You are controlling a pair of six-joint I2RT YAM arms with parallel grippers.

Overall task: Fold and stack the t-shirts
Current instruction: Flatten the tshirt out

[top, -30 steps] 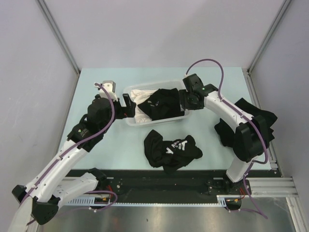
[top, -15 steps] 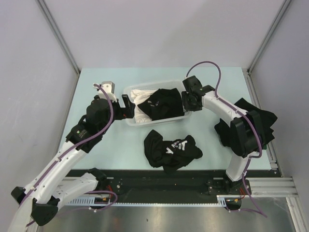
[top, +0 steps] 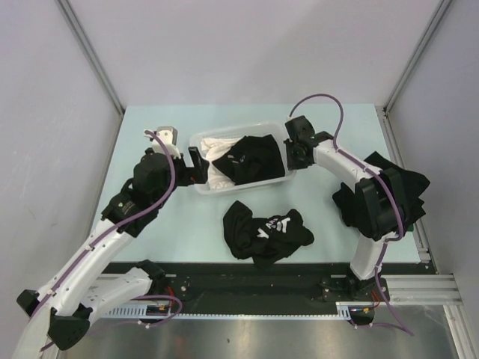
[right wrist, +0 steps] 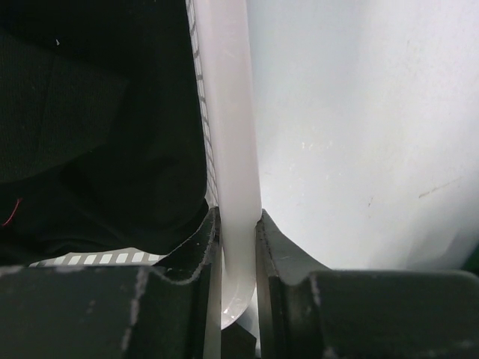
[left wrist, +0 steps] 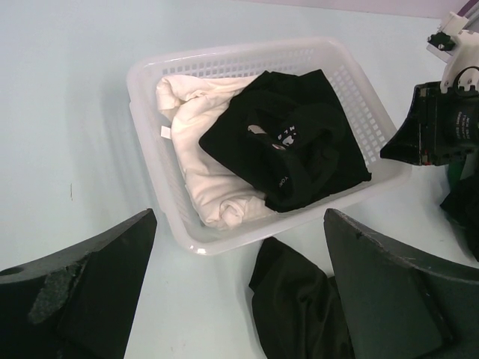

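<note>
Right jaws: clamped on wall of white plastic lattice basket (right wrist: 228, 134) | Left jaws: wide open, empty | Risk: a pull tips the basket, spilling black cotton t-shirt (right wrist: 90, 134) left of right jaws.

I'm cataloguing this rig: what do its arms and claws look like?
The left arm and right arm have white shells, black joints and a looping purple cable each. The left claw and right claw are black, with scuffed fingers.
</note>
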